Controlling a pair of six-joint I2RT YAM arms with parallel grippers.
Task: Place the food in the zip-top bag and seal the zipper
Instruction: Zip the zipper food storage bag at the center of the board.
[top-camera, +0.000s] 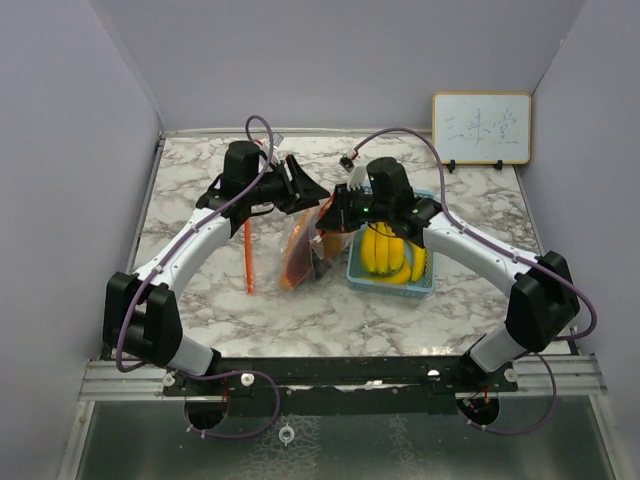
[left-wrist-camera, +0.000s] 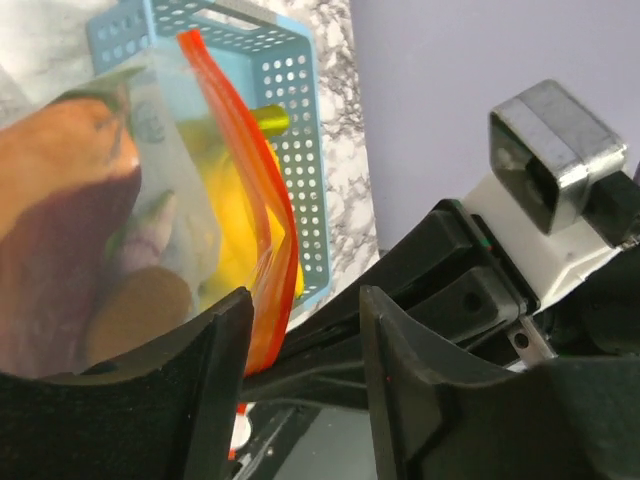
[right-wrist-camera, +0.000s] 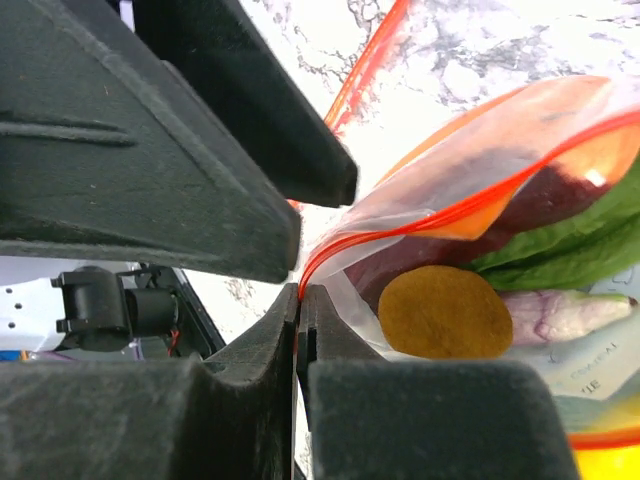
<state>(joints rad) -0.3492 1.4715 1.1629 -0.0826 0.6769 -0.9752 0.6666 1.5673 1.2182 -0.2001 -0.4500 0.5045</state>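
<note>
Right gripper (right-wrist-camera: 298, 300): clenched. Its two black fingers are pressed together on the top edge of the clear zip-top bag with an orange-red zipper strip (right-wrist-camera: 480, 170), where the strip runs into the seam between them.
Left gripper (left-wrist-camera: 305, 300): released, fingers apart. The zipper strip runs down just beside the inner face of one finger (left-wrist-camera: 190, 390); the other finger is clear of it.
Bag position: it hangs between the two grippers over the middle of the grey-veined marble table (top-camera: 300, 310), just left of the light-blue perforated plastic basket (top-camera: 392, 285).
Food in the bag: a round orange-brown slice (right-wrist-camera: 440, 312) lies closest to the right fingers. Beside it are a green leaf (right-wrist-camera: 570, 245), a dark purple-red piece (right-wrist-camera: 540, 190) and a pale purplish piece (right-wrist-camera: 560, 312).
Food outside the bag: a bunch of yellow bananas (top-camera: 388, 252) sits in the basket, right of the bag.
In the way: the right arm's wrist hangs over the basket's far end and covers the tops of the bananas. The left gripper's fingers crowd the bag's zipper from the far left.
Other things: a thin orange strip (top-camera: 248, 255) lies on the table left of the bag, under the left arm. A small whiteboard with writing (top-camera: 481, 128) stands at the far right corner.
</note>
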